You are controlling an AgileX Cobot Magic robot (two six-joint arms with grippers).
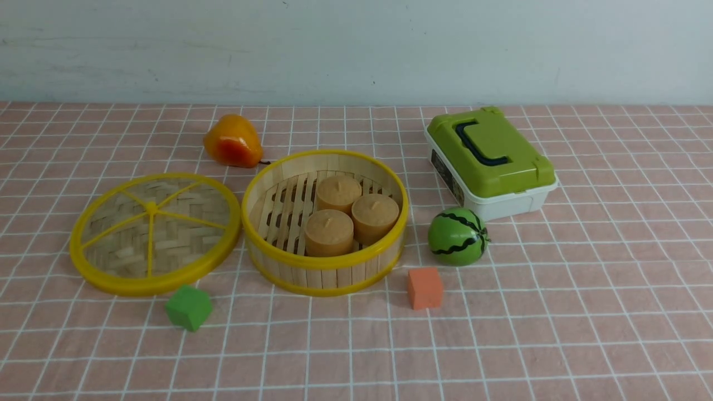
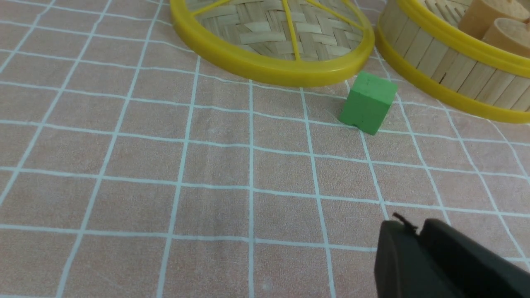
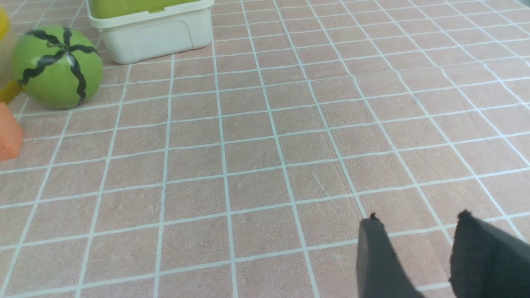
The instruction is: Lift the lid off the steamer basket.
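Lying beside the steamer basket point(image 1: 326, 275), the lid point(image 1: 159, 245) seems clear of the left tool point(image 2: 414, 236).

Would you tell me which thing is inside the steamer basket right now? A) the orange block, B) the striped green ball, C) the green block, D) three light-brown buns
D: three light-brown buns sit on the slatted floor of the steamer basket.

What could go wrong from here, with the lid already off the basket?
The round woven-bamboo lid with yellow rim lies right beside the slatted wooden steamer basket, so nudging it could push the basket. The small green cube sits at the lid's near edge and might get knocked. The round green-striped watermelon could roll if bumped.
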